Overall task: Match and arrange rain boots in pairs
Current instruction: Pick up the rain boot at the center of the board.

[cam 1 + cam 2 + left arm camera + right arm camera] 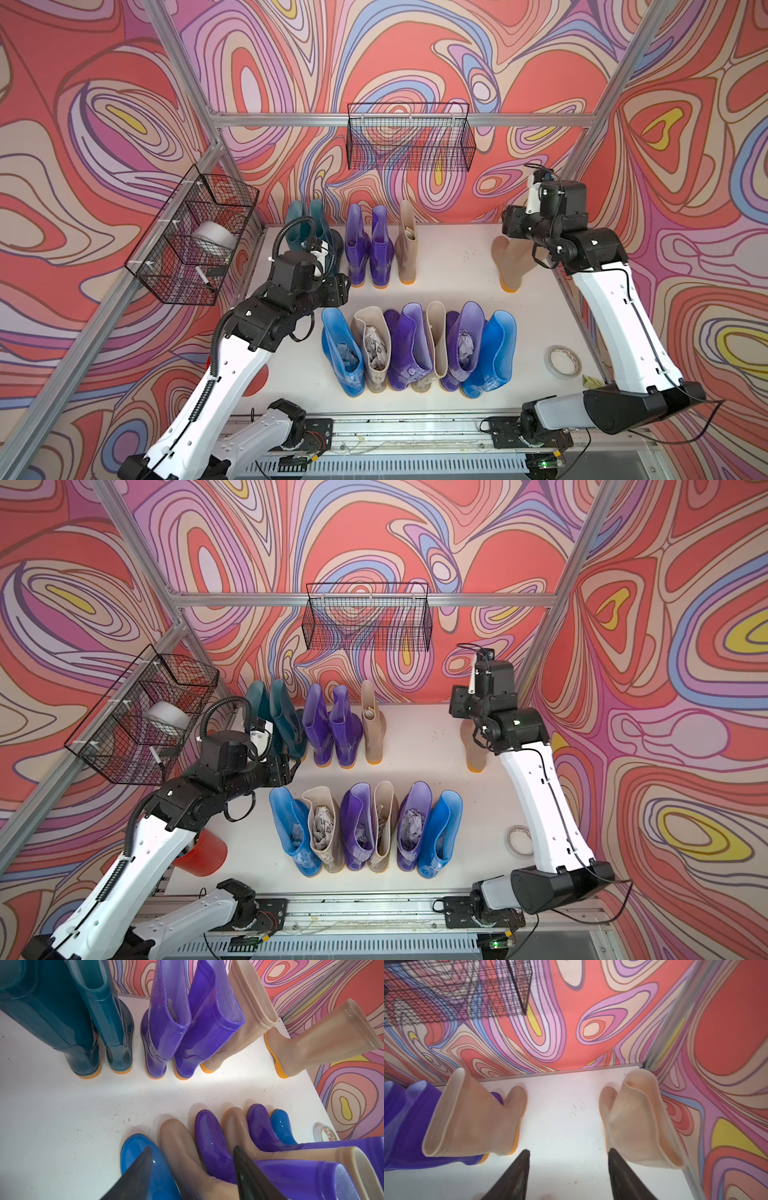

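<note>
While the right gripper (568,1149) stood with jaws apart, empty, the lone beige boot (633,1122) sat upright on the table (449,266), far right. It looked light, glossy and floppy, probably best pinched at the cuff. The left gripper (192,1147) was likewise spread.

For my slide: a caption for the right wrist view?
Open right gripper above the white table, flanked by one beige boot beside a purple boot and another beige boot standing alone.

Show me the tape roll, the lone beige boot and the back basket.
tape roll (550,361): a top view, outer band.
lone beige boot (509,266): a top view, lower shaft.
back basket (409,141): a top view, front mesh.
</note>
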### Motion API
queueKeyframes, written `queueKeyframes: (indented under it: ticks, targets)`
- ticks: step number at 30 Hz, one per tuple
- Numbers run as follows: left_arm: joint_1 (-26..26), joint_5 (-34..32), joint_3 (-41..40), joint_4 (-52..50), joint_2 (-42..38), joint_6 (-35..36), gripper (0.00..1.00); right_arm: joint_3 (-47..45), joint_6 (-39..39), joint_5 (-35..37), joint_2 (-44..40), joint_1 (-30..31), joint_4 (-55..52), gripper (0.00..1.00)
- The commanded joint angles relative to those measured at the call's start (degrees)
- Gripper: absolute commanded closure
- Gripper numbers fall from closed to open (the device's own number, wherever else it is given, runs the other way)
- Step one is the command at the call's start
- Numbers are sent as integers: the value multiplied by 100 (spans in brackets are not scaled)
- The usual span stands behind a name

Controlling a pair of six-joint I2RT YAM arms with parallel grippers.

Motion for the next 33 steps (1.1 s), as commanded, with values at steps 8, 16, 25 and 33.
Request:
queueKeyframes:
  ticks: [8, 16, 25, 33]
  targets:
    - [-34, 204, 28, 245, 93, -223, 37, -865, -376, -572, 84, -1190, 295, 28]
    - [-34, 176, 6, 210, 106, -240, 37, -849, -294, -1049, 532, -1745, 677, 24]
    - [-34, 209, -3, 290, 199, -241, 37, -662, -346, -1151, 971, -2072, 878, 22]
    - [-34, 203, -29, 289, 221, -207, 37, -694, -344, -1386, 1191, -2276, 1135, 22]
